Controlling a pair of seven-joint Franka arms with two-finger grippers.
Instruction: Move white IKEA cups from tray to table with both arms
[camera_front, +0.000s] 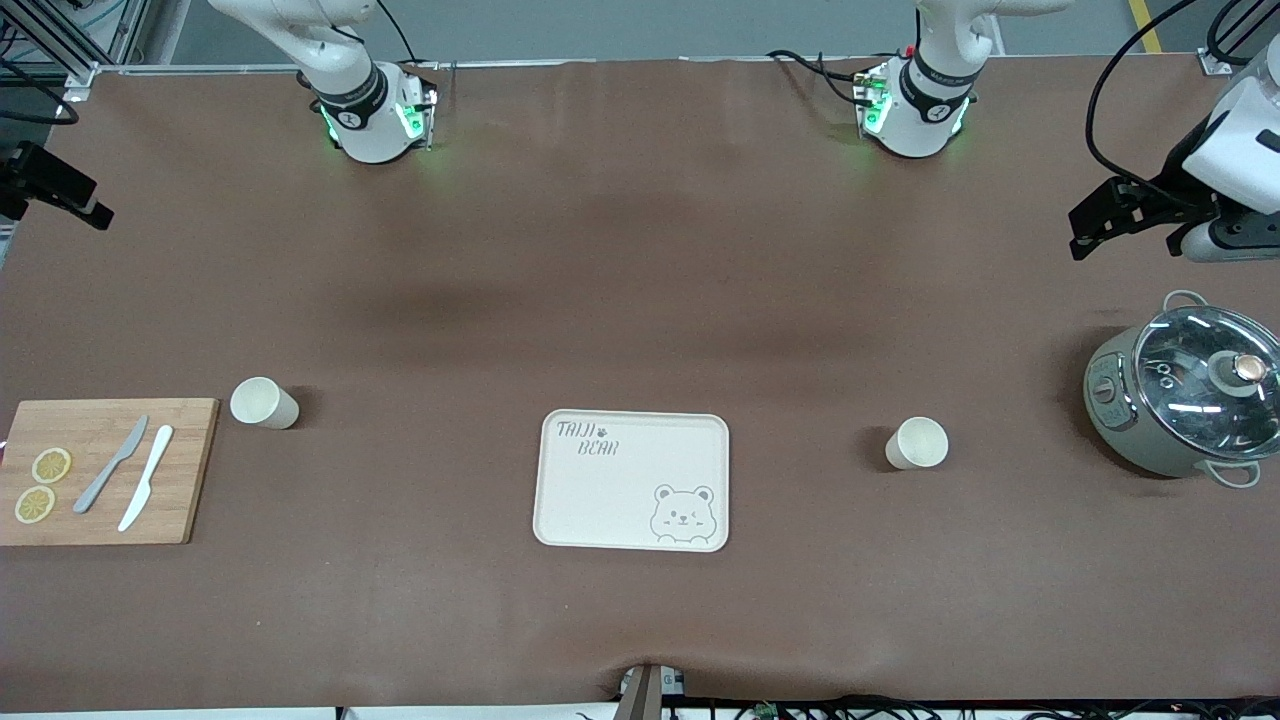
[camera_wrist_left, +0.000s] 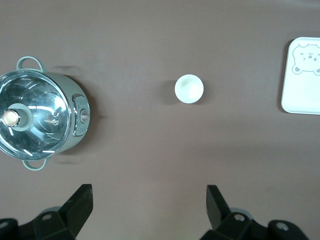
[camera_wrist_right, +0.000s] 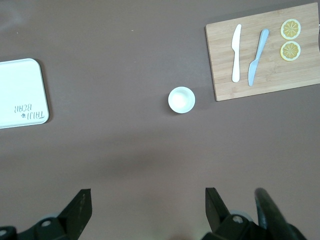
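Two cream-white cups stand upright on the brown table. One cup (camera_front: 264, 403) is beside the cutting board toward the right arm's end; it also shows in the right wrist view (camera_wrist_right: 181, 99). The other cup (camera_front: 917, 443) stands between the bear tray (camera_front: 610, 490) and the pot; it also shows in the left wrist view (camera_wrist_left: 189, 88). My right gripper (camera_front: 85, 205) hangs high over the table's right-arm end, open and empty (camera_wrist_right: 148, 196). My left gripper (camera_front: 1085, 232) hangs high over the left-arm end above the pot, open and empty (camera_wrist_left: 150, 192).
A grey-green pot with a glass lid (camera_front: 1185, 400) stands at the left arm's end. A wooden cutting board (camera_front: 190, 470) with two knives and two lemon slices lies at the right arm's end. The cream bear tray lies in the middle, nearer the front camera than the cups.
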